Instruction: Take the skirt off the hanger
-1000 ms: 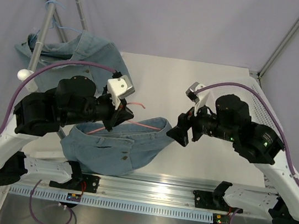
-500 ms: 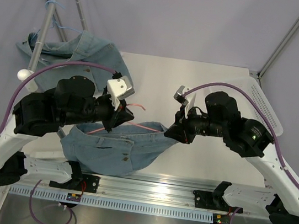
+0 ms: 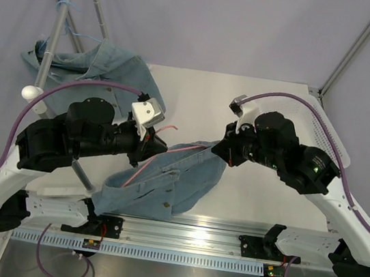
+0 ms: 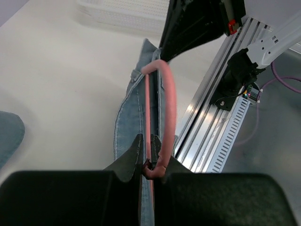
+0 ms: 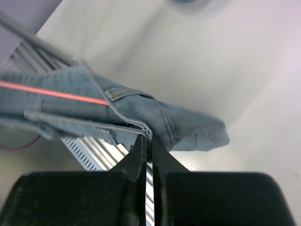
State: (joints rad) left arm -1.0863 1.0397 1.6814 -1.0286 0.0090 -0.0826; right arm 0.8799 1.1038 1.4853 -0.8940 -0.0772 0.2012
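Top view: the left claw [image 3: 148, 148] is clenching the pink hanger [image 3: 182, 150], whose bar is running rightward from it. The right claw [image 3: 219, 150] is pinching the upper edge of the denim skirt [image 3: 164, 189]. The skirt is stretching between the two claws and sagging below them above the bench [image 3: 197, 99]. A second denim garment [image 3: 106, 58] is hanging from the rack behind the left claw.

Left wrist view: the left claw [image 4: 146, 141] is gripping the pink hanger [image 4: 169, 94] at the base of its hook. The loop is arching ahead of the fingers. The skirt's waistband [image 4: 129, 122] is running just left of the bar.

Right wrist view: the right claw [image 5: 146, 141] is closing tight on a seamed fold of the denim skirt [image 5: 141, 113]. The hanger bar [image 5: 47, 90] is showing to the claw's left.
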